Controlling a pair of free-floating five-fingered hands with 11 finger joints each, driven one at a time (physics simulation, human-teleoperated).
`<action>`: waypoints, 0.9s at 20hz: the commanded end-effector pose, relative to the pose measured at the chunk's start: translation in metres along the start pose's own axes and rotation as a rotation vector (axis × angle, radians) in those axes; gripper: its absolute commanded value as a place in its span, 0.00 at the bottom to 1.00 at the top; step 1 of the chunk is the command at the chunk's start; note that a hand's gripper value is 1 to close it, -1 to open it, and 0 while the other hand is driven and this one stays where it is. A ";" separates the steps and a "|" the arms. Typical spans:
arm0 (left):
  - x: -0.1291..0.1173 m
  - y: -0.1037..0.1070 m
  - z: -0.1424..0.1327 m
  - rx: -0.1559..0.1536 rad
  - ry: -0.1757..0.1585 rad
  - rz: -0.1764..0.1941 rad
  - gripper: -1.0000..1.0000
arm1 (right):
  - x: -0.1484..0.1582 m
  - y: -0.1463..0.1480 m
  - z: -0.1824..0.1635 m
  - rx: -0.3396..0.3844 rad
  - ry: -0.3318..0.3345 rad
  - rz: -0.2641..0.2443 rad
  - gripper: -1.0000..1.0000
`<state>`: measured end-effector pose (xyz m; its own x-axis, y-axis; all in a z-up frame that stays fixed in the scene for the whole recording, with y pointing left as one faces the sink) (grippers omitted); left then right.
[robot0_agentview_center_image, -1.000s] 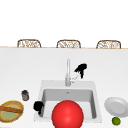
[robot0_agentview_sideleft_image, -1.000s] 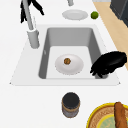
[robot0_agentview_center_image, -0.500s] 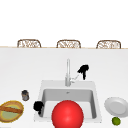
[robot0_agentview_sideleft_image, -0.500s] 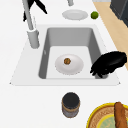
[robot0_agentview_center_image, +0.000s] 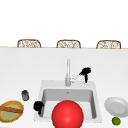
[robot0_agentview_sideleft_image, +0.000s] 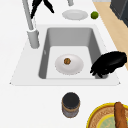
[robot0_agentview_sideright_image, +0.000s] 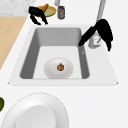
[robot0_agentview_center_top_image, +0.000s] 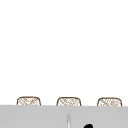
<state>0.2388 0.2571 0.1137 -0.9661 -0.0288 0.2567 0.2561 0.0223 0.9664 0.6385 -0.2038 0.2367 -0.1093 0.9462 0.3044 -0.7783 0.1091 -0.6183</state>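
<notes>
Your right hand (robot0_agentview_center_image: 85, 72) sits at the faucet handle (robot0_agentview_center_image: 74, 79), which sticks out toward 3 o'clock from the base of the faucet (robot0_agentview_center_image: 67, 72), at 12 o'clock on the sink (robot0_agentview_center_image: 97, 100). In the right side view its fingers (robot0_agentview_sideright_image: 86, 37) are close together and bent downward, the long thumb spread away from them and angled down toward the basin's edge; whether a fingertip touches the lever cannot be made out. Judgement: the handle is rigid metal, smooth and likely slick, pivoting on the faucet base, so it should need little force. Take it near its free end, where leverage is best. Your left hand (robot0_agentview_center_image: 38, 106) hovers over the sink's 8 o'clock corner, fingers loosely curled, holding nothing. Also noted: a white plate (robot0_agentview_sideleft_image: 69, 64) in the basin, a dark jar (robot0_agentview_center_image: 25, 95) on the counter (robot0_agentview_center_image: 15, 75) at 9 o'clock.
</notes>
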 end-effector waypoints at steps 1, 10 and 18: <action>0.000 0.000 0.000 0.000 0.000 0.000 0.50 | -0.002 0.023 0.021 -0.026 0.003 0.001 0.00; 0.000 0.000 0.000 0.000 0.000 0.000 0.50 | -0.009 0.084 0.061 -0.099 0.036 0.059 0.00; 0.000 0.000 0.000 0.000 0.000 0.000 0.50 | 0.004 0.144 0.065 -0.092 0.160 0.142 0.00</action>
<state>0.2388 0.2571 0.1137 -0.9661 -0.0288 0.2567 0.2561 0.0223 0.9664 0.5023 -0.2126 0.2080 -0.1056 0.9784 0.1777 -0.7080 0.0515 -0.7043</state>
